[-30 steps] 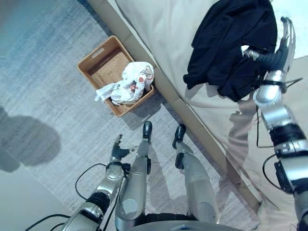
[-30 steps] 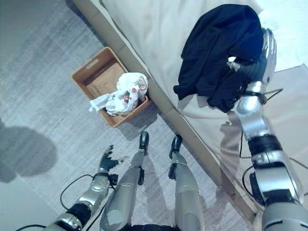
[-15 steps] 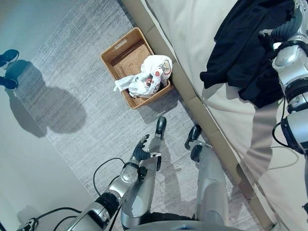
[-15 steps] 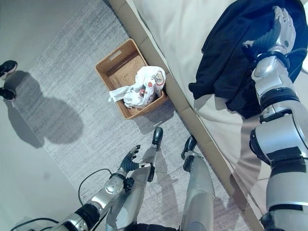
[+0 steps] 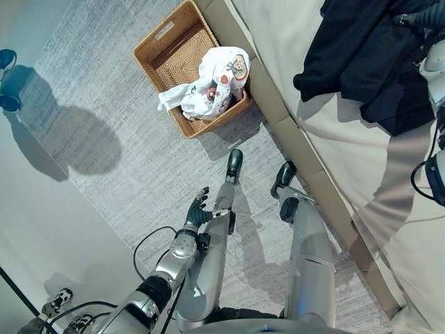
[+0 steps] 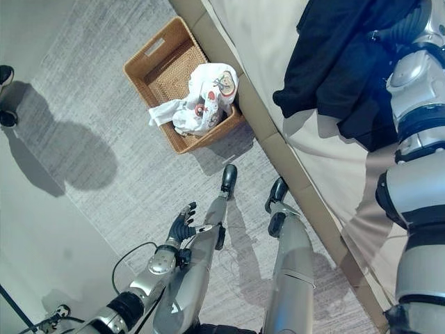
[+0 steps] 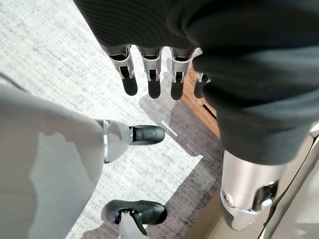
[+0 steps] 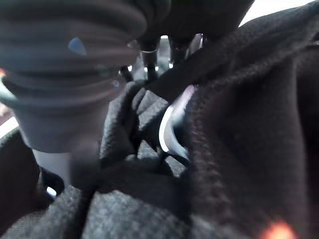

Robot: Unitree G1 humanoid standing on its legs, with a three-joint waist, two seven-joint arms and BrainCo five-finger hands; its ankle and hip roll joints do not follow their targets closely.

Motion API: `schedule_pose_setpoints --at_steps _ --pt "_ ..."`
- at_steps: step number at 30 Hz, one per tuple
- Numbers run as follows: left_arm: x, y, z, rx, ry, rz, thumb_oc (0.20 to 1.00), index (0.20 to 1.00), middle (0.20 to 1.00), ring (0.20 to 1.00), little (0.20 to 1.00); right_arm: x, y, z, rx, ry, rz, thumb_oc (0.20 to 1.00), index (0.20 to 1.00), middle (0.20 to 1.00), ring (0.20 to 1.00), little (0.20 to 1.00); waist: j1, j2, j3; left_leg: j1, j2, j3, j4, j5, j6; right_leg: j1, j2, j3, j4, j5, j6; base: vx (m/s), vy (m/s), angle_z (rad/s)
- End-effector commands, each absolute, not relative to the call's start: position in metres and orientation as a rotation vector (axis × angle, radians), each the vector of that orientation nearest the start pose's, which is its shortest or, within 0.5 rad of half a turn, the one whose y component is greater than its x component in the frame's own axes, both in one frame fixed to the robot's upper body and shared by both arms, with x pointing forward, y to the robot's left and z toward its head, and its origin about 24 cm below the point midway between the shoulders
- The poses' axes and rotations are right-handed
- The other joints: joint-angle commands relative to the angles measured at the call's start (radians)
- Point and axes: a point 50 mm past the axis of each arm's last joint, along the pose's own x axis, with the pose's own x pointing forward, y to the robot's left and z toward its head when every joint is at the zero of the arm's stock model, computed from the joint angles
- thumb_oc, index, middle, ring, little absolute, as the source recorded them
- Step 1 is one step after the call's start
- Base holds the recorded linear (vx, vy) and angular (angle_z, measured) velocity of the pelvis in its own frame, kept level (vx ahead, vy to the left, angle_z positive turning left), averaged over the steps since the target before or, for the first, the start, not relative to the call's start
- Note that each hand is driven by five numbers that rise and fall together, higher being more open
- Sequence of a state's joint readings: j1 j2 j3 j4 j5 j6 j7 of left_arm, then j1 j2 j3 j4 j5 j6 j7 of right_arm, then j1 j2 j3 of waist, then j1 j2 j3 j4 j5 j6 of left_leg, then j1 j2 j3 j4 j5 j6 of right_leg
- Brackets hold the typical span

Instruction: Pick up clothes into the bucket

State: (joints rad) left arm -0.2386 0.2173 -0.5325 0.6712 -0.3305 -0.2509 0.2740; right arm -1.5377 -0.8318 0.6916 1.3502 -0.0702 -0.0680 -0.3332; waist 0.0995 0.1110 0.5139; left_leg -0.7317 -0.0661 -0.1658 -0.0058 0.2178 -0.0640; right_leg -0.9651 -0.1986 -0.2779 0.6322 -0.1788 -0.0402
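A black garment (image 5: 361, 62) lies crumpled on the beige bed (image 5: 292, 42) at the upper right. My right hand (image 6: 409, 29) is on its far side, pressed down into the black cloth (image 8: 239, 124), which folds up around it in the right wrist view. The woven brown basket (image 5: 163, 49) stands on the carpet beside the bed, with a white patterned garment (image 5: 208, 90) lying mostly inside it and partly over its left rim. Low by my side, my left hand (image 5: 197, 213) hangs open and holds nothing, its fingers (image 7: 149, 74) straight.
The bed's tan side rail (image 5: 306, 153) runs diagonally between the basket and the mattress. A person's shoes (image 5: 7, 62) show at the left edge of the grey carpet. Another pair of shoes (image 5: 59, 303) lies at the lower left.
The camera has swung, so the whole picture shifted. My right hand has gone from hovering over the black garment to sinking into it. The left hand stays hanging.
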Motion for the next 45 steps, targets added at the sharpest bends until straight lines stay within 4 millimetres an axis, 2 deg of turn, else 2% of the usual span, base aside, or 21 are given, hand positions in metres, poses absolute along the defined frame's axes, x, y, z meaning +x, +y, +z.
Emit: schedule_pose_setpoints --at_steps 1,3,4,5,10,16,17,19,20,21,22,26,29,30,35,36,38,39,41,43,45 --pt "0.265 0.112 -0.039 0.122 0.252 -0.142 1.0 1.0 1.0 1.0 1.0 0.381 -0.329 0.315 -1.238 -0.084 -0.643 0.2 0.2 0.2 0.2 0.2 -0.001 0.022 0.006 0.046 0.058 0.002 -0.021 -0.035 -0.01 0.049 -0.025 0.046 -0.065 0.03 0.133 0.0 0.0 0.0" --pt "0.268 0.111 -0.036 0.121 0.239 -0.14 1.0 1.0 1.0 1.0 1.0 0.387 -0.313 0.32 -1.225 -0.171 -0.609 0.2 0.2 0.2 0.2 0.2 -0.002 0.016 0.006 0.039 0.053 -0.004 -0.012 -0.034 -0.01 0.048 -0.025 0.048 -0.07 0.034 0.133 0.0 0.0 0.0" --pt "0.268 0.111 -0.036 0.121 0.239 -0.14 1.0 1.0 1.0 1.0 1.0 0.387 -0.312 0.32 -1.225 -0.171 -0.609 0.2 0.2 0.2 0.2 0.2 -0.002 0.016 0.006 0.039 0.052 -0.004 -0.012 -0.034 -0.01 0.048 -0.025 0.048 -0.07 0.034 0.133 0.0 0.0 0.0" --pt "0.269 0.113 -0.035 0.123 0.235 -0.126 1.0 1.0 1.0 1.0 1.0 0.39 -0.298 0.329 -1.203 -0.266 -0.596 0.2 0.2 0.2 0.2 0.2 -0.008 0.006 0.006 0.045 0.052 -0.004 -0.01 -0.034 -0.014 0.059 -0.024 0.048 -0.076 0.036 0.132 0.0 0.0 0.0" --pt "0.268 0.122 -0.038 0.145 0.241 -0.095 1.0 1.0 1.0 1.0 1.0 0.388 -0.278 0.35 -1.181 -0.424 -0.596 0.2 0.2 0.2 0.2 0.2 -0.016 -0.011 0.006 0.086 0.052 -0.007 -0.012 -0.037 -0.02 0.119 -0.022 0.041 -0.108 0.047 0.133 -0.03 0.002 0.0" --pt "0.261 0.146 -0.051 0.214 0.291 -0.03 1.0 1.0 1.0 1.0 1.0 0.364 -0.251 0.403 -1.166 -0.748 -0.628 0.2 0.2 0.2 0.2 0.2 -0.045 -0.046 0.006 0.23 0.061 0.006 -0.029 -0.053 -0.028 0.286 -0.007 0.036 -0.181 0.075 0.139 -0.05 0.053 -0.01" --pt "0.261 0.15 -0.05 0.224 0.287 -0.02 1.0 1.0 1.0 1.0 1.0 0.357 -0.248 0.412 -1.155 -0.806 -0.645 0.2 0.2 0.2 0.2 0.2 -0.049 -0.049 0.006 0.236 0.063 0.01 -0.023 -0.035 -0.026 0.312 -0.003 0.025 -0.216 0.12 0.133 -0.09 0.095 -0.04" --pt "0.258 0.158 -0.053 0.243 0.304 -0.005 1.0 1.0 1.0 1.0 1.0 0.349 -0.246 0.42 -1.17 -0.863 -0.655 0.2 0.2 0.2 0.2 0.2 -0.058 -0.058 0.006 0.293 0.065 0.017 -0.026 -0.043 -0.027 0.377 0.002 0.026 -0.237 0.125 0.133 -0.03 0.091 -0.06" --pt "0.254 0.164 -0.054 0.256 0.302 0.001 1.0 1.0 1.0 1.0 1.0 0.343 -0.255 0.424 -1.182 -0.876 -0.7 0.2 0.2 0.2 0.2 0.2 -0.066 -0.065 -0.003 0.351 0.062 0.021 -0.028 -0.054 -0.027 0.447 0.005 0.025 -0.262 0.13 0.136 0.03 0.066 -0.04" --pt "0.254 0.165 -0.054 0.257 0.302 0.001 1.0 1.0 1.0 1.0 1.0 0.343 -0.255 0.424 -1.182 -0.875 -0.7 0.2 0.2 0.2 0.2 0.2 -0.066 -0.064 0.0 0.355 0.063 0.021 -0.029 -0.054 -0.027 0.452 0.006 0.024 -0.264 0.13 0.136 0.09 0.079 -0.07" --pt "0.25 0.172 -0.056 0.267 0.314 0.012 1.0 1.0 1.0 1.0 1.0 0.335 -0.259 0.429 -1.177 -0.902 -0.725 0.2 0.2 0.2 0.2 0.2 -0.076 -0.075 -0.038 0.398 0.062 0.03 -0.032 -0.067 -0.024 0.509 0.013 0.025 -0.293 0.134 0.139 0.07 0.033 -0.06" --pt "0.244 0.182 -0.057 0.282 0.314 0.022 1.0 1.0 1.0 1.0 1.0 0.33 -0.263 0.427 -1.156 -0.928 -0.739 0.2 0.2 0.2 0.2 0.2 -0.087 -0.091 -0.093 0.466 0.061 0.042 -0.033 -0.093 -0.017 0.601 0.029 0.026 -0.345 0.145 0.145 0.11 0.039 -0.07" --pt "0.24 0.192 -0.051 0.312 0.287 0.008 1.0 1.0 1.0 1.0 1.0 0.328 -0.268 0.421 -1.155 -0.917 -0.732 0.2 0.2 0.2 0.2 0.2 -0.102 -0.111 -0.172 0.545 0.067 0.07 -0.039 -0.121 -0.01 0.694 0.049 0.036 -0.412 0.155 0.153 0.13 0.048 -0.2" --pt "0.24 0.192 -0.051 0.314 0.287 0.008 1.0 1.0 1.0 1.0 1.0 0.328 -0.268 0.42 -1.154 -0.916 -0.733 0.2 0.2 0.2 0.2 0.2 -0.102 -0.111 -0.174 0.541 0.068 0.069 -0.039 -0.117 -0.009 0.694 0.051 0.035 -0.42 0.164 0.153 0.1 0.047 -0.38" --pt "0.247 0.193 -0.032 0.274 0.204 -0.014 1.0 1.0 1.0 1.0 1.0 0.332 -0.28 0.403 -1.159 -0.844 -0.711 0.2 0.2 0.2 0.2 0.2 -0.12 -0.132 -0.278 0.627 0.083 0.107 -0.057 -0.141 -0.011 0.802 0.068 0.045 -0.504 0.174 0.165 0.07 0.036 -0.2" --pt "0.247 0.193 -0.032 0.275 0.204 -0.014 1.0 1.0 1.0 1.0 1.0 0.332 -0.28 0.403 -1.159 -0.843 -0.711 0.2 0.2 0.2 0.2 0.2 -0.12 -0.133 -0.277 0.629 0.083 0.107 -0.057 -0.141 -0.011 0.804 0.069 0.045 -0.505 0.175 0.165 0.1 0.017 -0.19" --pt "0.256 0.187 -0.013 0.242 0.125 -0.06 1.0 1.0 1.0 1.0 1.0 0.334 -0.28 0.393 -1.157 -0.82 -0.674 0.2 0.2 0.2 0.2 0.2 -0.133 -0.149 -0.333 0.675 0.088 0.129 -0.062 -0.161 -0.009 0.863 0.079 0.053 -0.551 0.181 0.171 0.11 0.017 -0.17" --pt "0.264 0.184 0.006 0.235 0.047 -0.103 1.0 1.0 1.0 1.0 1.0 0.337 -0.281 0.383 -1.167 -0.794 -0.643 0.2 0.2 0.2 0.2 0.2 -0.139 -0.153 -0.369 0.708 0.091 0.147 -0.065 -0.178 -0.011 0.899 0.083 0.057 -0.581 0.184 0.176 0.11 0.016 -0.2" --pt "0.265 0.185 0.013 0.224 0.025 -0.109 1.0 1.0 1.0 1.0 1.0 0.338 -0.283 0.378 -1.165 -0.777 -0.632 0.2 0.2 0.2 0.2 0.2 -0.139 -0.158 -0.388 0.716 0.091 0.154 -0.068 -0.179 -0.011 0.91 0.085 0.059 -0.6 0.195 0.179 0.07 0.013 -0.25" --pt "0.277 0.178 0.048 0.194 -0.108 -0.171 1.0 1.0 1.0 1.0 1.0 0.345 -0.277 0.365 -1.146 -0.742 -0.556 0.2 0.2 0.2 0.2 0.2 -0.146 -0.162 -0.418 0.75 0.094 0.177 -0.071 -0.197 -0.012 0.946 0.088 0.067 -0.63 0.201 0.187 0.05 0.018 -0.2" --pt "0.278 0.178 0.063 0.173 -0.162 -0.196 1.0 1.0 1.0 1.0 1.0 0.346 -0.277 0.356 -1.127 -0.71 -0.508 0.2 0.2 0.2 0.2 0.2 -0.147 -0.166 -0.443 0.763 0.092 0.189 -0.072 -0.2 -0.01 0.962 0.088 0.077 -0.65 0.21 0.188 0.05 0.012 -0.27"
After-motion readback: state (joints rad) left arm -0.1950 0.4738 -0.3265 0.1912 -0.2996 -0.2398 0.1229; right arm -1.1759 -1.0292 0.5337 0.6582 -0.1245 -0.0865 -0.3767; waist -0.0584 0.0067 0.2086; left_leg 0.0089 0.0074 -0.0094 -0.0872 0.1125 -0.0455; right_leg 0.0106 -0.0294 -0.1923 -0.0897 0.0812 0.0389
